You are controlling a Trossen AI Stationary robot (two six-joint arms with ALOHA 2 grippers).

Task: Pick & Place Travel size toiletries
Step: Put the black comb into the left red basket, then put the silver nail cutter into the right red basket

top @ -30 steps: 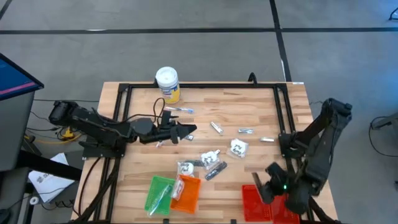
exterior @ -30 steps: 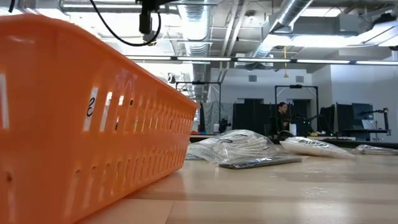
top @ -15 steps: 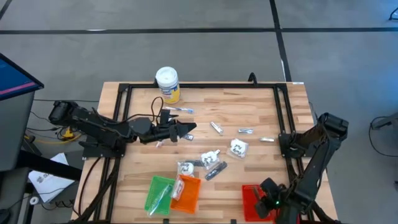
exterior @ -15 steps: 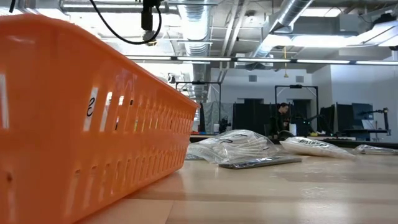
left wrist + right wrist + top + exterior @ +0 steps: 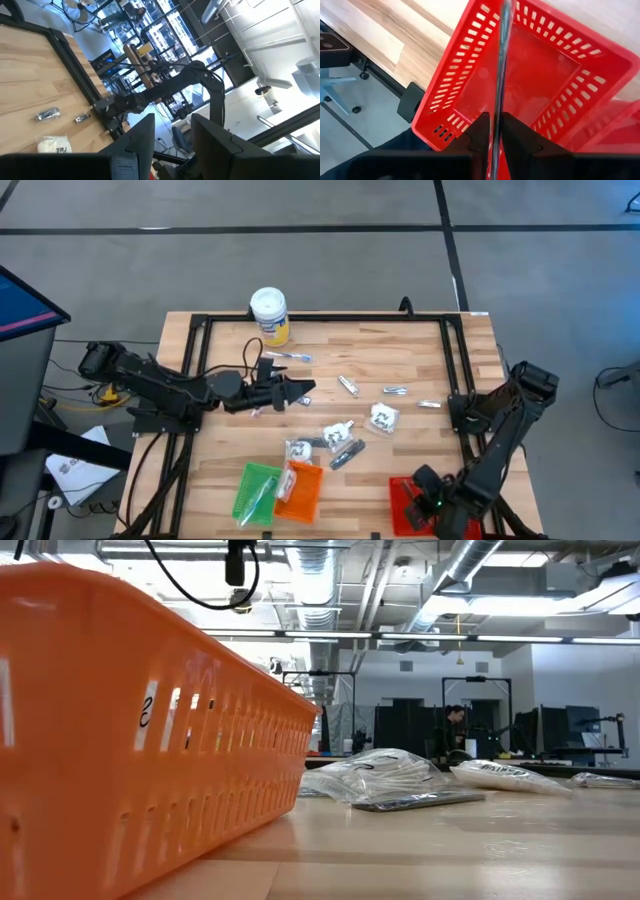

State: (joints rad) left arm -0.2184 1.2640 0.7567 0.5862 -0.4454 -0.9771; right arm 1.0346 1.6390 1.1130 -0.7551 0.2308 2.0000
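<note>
Since a second ago the right arm has dropped toward the table's front right corner, where the right gripper [image 5: 495,132] hangs over the red tray [image 5: 470,60], fingers pinched on a slim silvery stick [image 5: 501,65]. Left gripper [image 5: 300,391], half-parted and empty, waits at the left-centre. Remaining white packets [image 5: 384,417] lie mid-table.

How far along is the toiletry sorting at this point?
Done: little. The green tray seems to hold one clear-wrapped stick, and the red tray shows a bare floor. In hand: the right end effector grips a slim grey stick above the red tray. The left end effector hovers mid-table. Left: several toiletries lie loose on the table.
</note>
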